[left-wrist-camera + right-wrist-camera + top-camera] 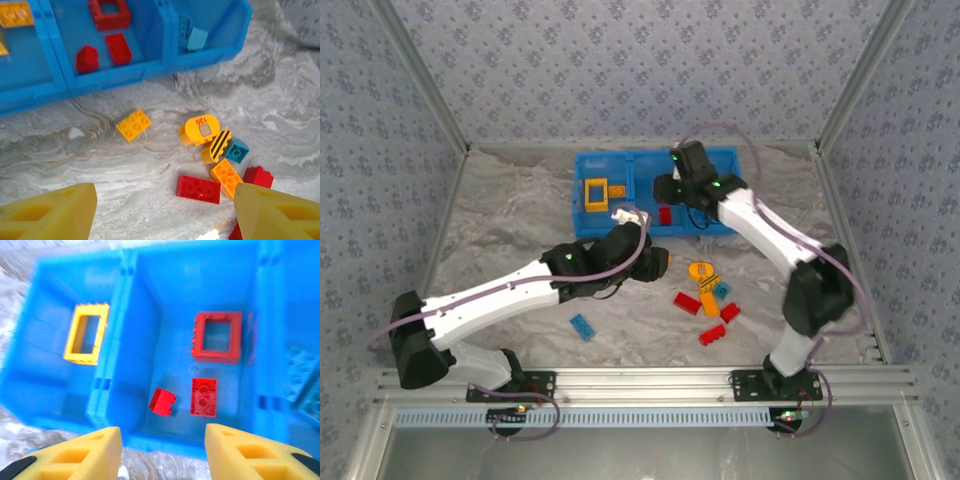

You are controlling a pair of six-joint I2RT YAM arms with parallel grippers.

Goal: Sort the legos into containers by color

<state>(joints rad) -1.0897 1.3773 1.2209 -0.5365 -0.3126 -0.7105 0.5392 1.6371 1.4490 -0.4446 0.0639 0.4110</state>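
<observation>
Right gripper (162, 452), fingers parted and holding nothing, hangs over the middle compartment of the blue bin (142, 365), where a red brick (204, 397) lies with its long axis pointing toward the red frame (217, 337). Left gripper (165, 212), fingers spread wide and empty, hovers above loose legos (198, 189) on the table (100, 165).

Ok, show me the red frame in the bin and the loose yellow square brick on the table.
Red rectangular plastic frame (198, 338): right wrist view, its left bar.
Yellow square plastic brick (133, 125): left wrist view, studded top centre.
</observation>
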